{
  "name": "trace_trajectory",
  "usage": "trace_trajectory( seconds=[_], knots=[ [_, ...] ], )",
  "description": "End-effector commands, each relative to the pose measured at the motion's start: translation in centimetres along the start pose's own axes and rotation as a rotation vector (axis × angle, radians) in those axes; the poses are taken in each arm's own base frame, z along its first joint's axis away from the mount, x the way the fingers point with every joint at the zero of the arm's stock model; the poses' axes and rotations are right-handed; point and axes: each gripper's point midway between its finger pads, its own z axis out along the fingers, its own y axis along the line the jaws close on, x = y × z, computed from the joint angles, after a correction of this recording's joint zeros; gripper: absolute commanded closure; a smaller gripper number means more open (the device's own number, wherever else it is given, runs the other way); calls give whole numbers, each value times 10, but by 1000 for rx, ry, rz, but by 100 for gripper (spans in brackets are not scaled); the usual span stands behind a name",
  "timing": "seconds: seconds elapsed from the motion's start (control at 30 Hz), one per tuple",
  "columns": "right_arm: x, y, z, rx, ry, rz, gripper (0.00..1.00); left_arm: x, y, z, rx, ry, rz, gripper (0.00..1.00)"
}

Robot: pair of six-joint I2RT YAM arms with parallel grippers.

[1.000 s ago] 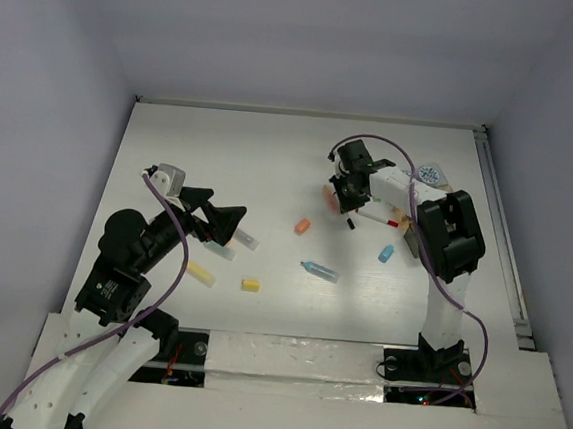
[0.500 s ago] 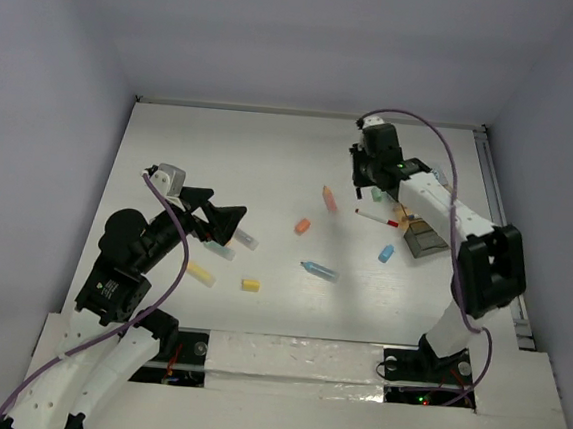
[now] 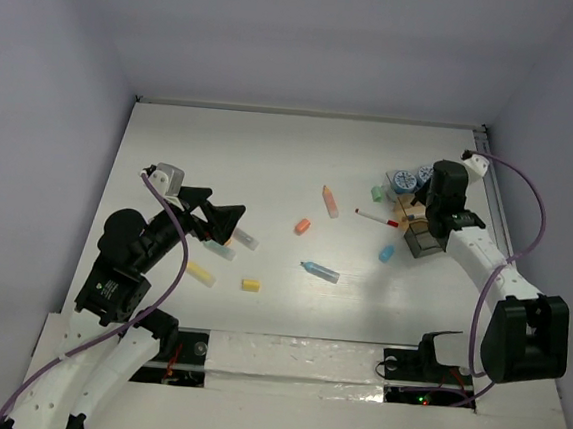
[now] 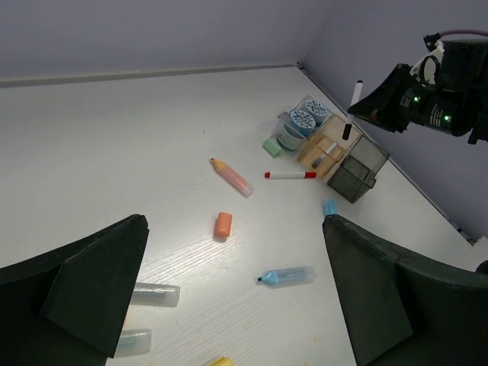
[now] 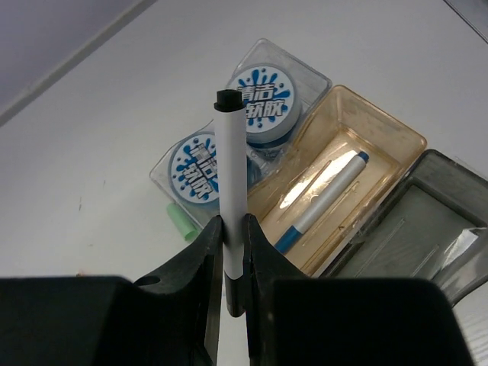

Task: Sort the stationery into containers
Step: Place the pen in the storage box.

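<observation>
- Marker point(image 5: 229, 175) is pinched upright in your right gripper point(image 5: 232, 229), which is clamped on its lower end. It hangs over the container point(image 5: 418, 141), by the amber compartment holding a pen point(image 5: 320, 194), so it looks lined up for a drop.
- Left gripper point(image 3: 221, 214) is spread wide and holding nothing, hovering near the loose sticks point(image 3: 200, 273), probably to grab those.

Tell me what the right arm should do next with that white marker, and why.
Probably lower it into the amber compartment and release. The right gripper is shut on the white marker, held upright over the containers, and a similar white pen lies in that compartment.
</observation>
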Motion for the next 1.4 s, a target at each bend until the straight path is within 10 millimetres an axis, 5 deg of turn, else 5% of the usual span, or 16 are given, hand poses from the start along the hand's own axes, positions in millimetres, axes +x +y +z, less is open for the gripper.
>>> trace_trajectory(
  seconds=[0.0, 0.37, 0.83, 1.0, 1.17, 1.37],
  knots=[
    [-30, -12, 3, 50, -167, 192, 100, -14, -6, 0, 30, -50, 14, 1],
    [-12, -38, 29, 99, -120, 252, 100, -14, -7, 0, 31, -50, 16, 1],
    [16, -38, 38, 84, -49, 284, 92, -14, -7, 0, 31, -50, 16, 1],
    [23, -37, 34, 66, -38, 314, 82, -14, -7, 0, 32, -53, 14, 1],
    [22, -35, 31, 45, -37, 315, 61, -15, -7, -1, 34, -53, 16, 1],
    [-1, -21, 15, -32, -58, 249, 59, -15, -8, -1, 36, -54, 16, 1]
  ],
)
